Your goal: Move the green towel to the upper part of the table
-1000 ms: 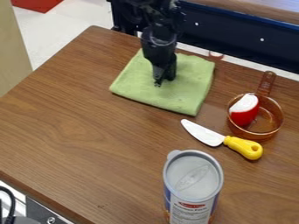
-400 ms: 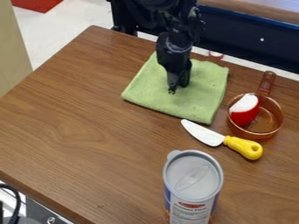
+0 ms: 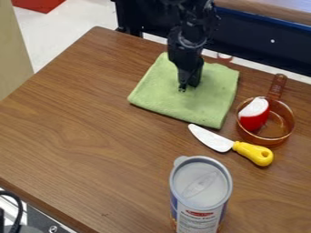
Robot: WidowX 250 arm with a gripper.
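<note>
In the camera view, the green towel [image 3: 159,96] lies on the upper part of the table [image 3: 79,118], under the hand [image 3: 188,87]; how far open that is, or whether it grips cloth, I cannot tell. The can [image 3: 200,182] bears a label [image 3: 199,218] with small print.

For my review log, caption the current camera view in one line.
Black gripper over a green towel, beside a toy knife and an amber pan.
</note>
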